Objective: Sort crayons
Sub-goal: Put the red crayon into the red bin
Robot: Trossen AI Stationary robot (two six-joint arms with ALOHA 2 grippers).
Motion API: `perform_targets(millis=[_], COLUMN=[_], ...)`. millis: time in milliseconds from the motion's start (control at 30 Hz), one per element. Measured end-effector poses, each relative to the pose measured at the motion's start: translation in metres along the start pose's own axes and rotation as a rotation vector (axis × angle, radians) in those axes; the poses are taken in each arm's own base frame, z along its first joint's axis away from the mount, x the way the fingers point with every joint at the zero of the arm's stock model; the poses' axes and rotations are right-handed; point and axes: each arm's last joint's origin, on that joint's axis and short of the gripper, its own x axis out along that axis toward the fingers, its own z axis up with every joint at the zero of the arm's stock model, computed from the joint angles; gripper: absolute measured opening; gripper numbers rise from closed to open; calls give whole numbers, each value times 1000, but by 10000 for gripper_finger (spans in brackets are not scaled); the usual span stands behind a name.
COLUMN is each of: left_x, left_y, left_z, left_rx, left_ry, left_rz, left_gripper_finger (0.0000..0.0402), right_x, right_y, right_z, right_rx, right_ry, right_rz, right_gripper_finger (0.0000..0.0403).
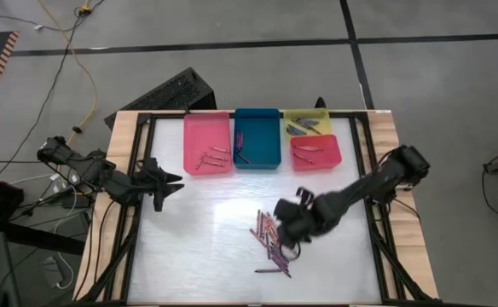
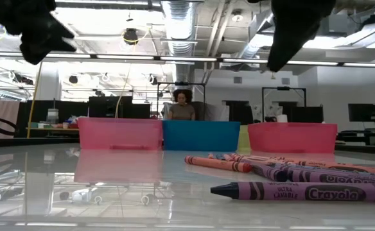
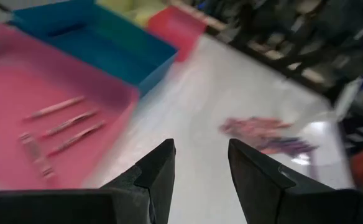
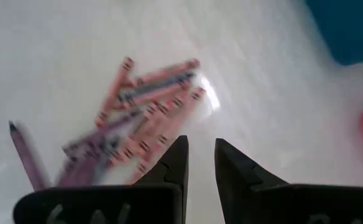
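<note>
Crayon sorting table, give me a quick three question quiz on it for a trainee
1. True or false: the pink tray already holds crayons.
2. Which gripper hangs over the loose crayon pile? A) left gripper B) right gripper
3. Fill in: the tray between the pink tray and the yellow tray is the ____ tray.

Key: 1 true. 2 B; its fingers stand apart with nothing between them. 3 teal.
</note>
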Motion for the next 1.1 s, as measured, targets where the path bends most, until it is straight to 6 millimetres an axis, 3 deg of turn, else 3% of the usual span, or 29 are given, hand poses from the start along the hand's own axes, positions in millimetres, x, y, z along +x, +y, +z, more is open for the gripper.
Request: perform_targets(millis=[200, 400, 767, 933, 1100], left_x=[-2, -2, -3, -8, -13], left_y=[-8, -8, -7, -10, -12], left_z=[9, 11, 13, 23, 33], left_rx=[26, 36, -56, -62, -51], left_ry=[-40, -51, -77, -100, -128], left_rz=[-118, -110, -77, -91, -101], left_gripper_finger=[139, 139, 139, 139, 139], right_x=[26, 45, 28, 17, 19], right_y=[37, 45, 42, 39, 35], right_z=[-18, -30, -34, -31, -26], right_rx=[131, 215, 248, 254, 272], right_ry=[-66, -20, 81, 92, 93], right_rz=[-9, -55, 9, 50, 49], right_gripper_finger=[72, 72, 72, 72, 72])
